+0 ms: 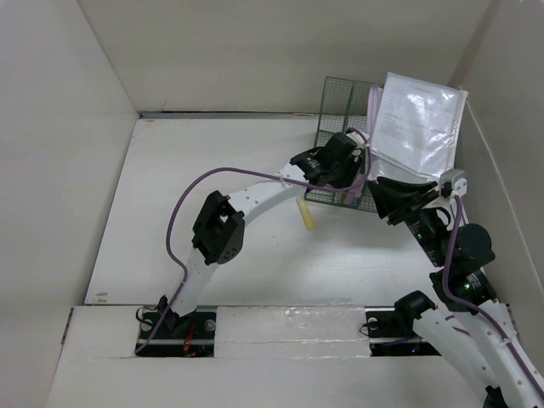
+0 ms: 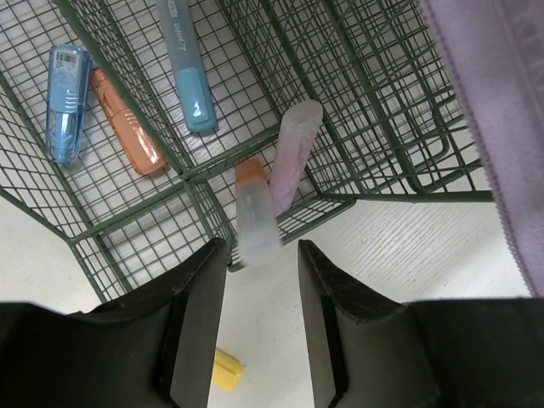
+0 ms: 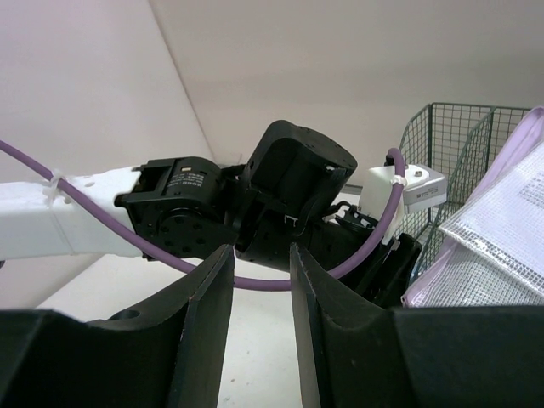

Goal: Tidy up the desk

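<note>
Presently the left gripper stands part open and holds nothing. An orange-capped marker is falling just ahead of its fingertips, into the green wire rack. The rack lies directly beneath this claw. The right gripper is narrowly parted and empty.
</note>
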Robot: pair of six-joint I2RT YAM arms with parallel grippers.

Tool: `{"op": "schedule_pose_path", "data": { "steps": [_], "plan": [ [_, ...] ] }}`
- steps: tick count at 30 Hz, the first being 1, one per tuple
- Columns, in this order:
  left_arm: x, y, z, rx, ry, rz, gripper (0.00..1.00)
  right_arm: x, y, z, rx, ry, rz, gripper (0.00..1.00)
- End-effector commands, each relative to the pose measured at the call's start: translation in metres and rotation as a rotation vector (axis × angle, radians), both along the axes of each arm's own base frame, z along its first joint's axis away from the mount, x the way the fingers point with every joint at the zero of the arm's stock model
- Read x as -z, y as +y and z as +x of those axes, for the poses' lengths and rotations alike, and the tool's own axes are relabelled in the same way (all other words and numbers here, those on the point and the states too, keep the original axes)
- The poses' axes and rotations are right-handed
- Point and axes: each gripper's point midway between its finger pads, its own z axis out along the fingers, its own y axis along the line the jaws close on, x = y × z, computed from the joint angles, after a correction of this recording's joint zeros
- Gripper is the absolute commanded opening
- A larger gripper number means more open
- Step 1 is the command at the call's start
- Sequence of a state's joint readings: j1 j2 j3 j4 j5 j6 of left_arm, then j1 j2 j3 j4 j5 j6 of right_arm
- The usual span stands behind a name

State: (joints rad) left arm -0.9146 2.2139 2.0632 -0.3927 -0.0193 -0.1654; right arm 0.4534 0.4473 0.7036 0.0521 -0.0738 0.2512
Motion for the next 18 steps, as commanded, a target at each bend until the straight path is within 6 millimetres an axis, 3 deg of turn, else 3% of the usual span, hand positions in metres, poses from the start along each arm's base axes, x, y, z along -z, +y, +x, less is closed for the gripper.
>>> {"op": "schedule_pose_path", "data": {
  "steps": [1,4,5,6,8,9,10,11,12,13,14,15,18],
  "plan": [
    [-0.052,-0.003,0.0,0.009,-0.063,-0.097,0.35,-0.006,0.002,-0.002,-0.009,-0.019,0.013,0.38],
    [-0.061,-0.002,-0.001,0.004,-0.073,-0.119,0.36,-0.006,0.001,-0.002,-0.008,-0.018,0.015,0.38],
    [-0.052,0.002,-0.002,-0.007,-0.068,-0.106,0.36,-0.007,0.001,-0.002,-0.008,-0.021,0.015,0.38],
    [-0.072,0.003,-0.001,-0.016,-0.106,-0.152,0.35,-0.007,0.001,-0.003,-0.006,-0.024,0.017,0.38],
    [-0.07,0.014,-0.001,-0.061,-0.118,-0.156,0.34,-0.007,0.0,-0.003,-0.003,-0.023,0.016,0.38],
    [-0.094,0.017,-0.001,-0.08,-0.159,-0.215,0.32,-0.007,0.0,-0.003,-0.003,-0.024,0.017,0.38],
    [-0.104,0.024,0.001,-0.12,-0.182,-0.24,0.32,-0.006,0.0,-0.003,-0.003,-0.021,0.015,0.38],
    [-0.09,0.032,-0.001,-0.145,-0.176,-0.225,0.32,-0.007,0.0,-0.003,-0.004,-0.023,0.016,0.38],
    [-0.119,0.039,-0.002,-0.17,-0.224,-0.298,0.3,-0.006,0.0,-0.002,-0.003,-0.021,0.015,0.38],
    [-0.129,0.047,-0.001,-0.208,-0.248,-0.321,0.29,-0.005,0.001,-0.002,-0.006,-0.019,0.013,0.38],
    [-0.114,0.055,-0.004,-0.242,-0.229,-0.323,0.28,-0.005,0.001,-0.001,-0.006,-0.018,0.012,0.38],
    [-0.137,0.069,-0.003,-0.28,-0.265,-0.382,0.25,-0.005,0.002,-0.001,-0.007,-0.018,0.012,0.38],
    [-0.131,0.1,-0.007,-0.409,-0.275,-0.413,0.17,-0.005,0.003,-0.001,-0.011,-0.016,0.008,0.36]
  ]
}}
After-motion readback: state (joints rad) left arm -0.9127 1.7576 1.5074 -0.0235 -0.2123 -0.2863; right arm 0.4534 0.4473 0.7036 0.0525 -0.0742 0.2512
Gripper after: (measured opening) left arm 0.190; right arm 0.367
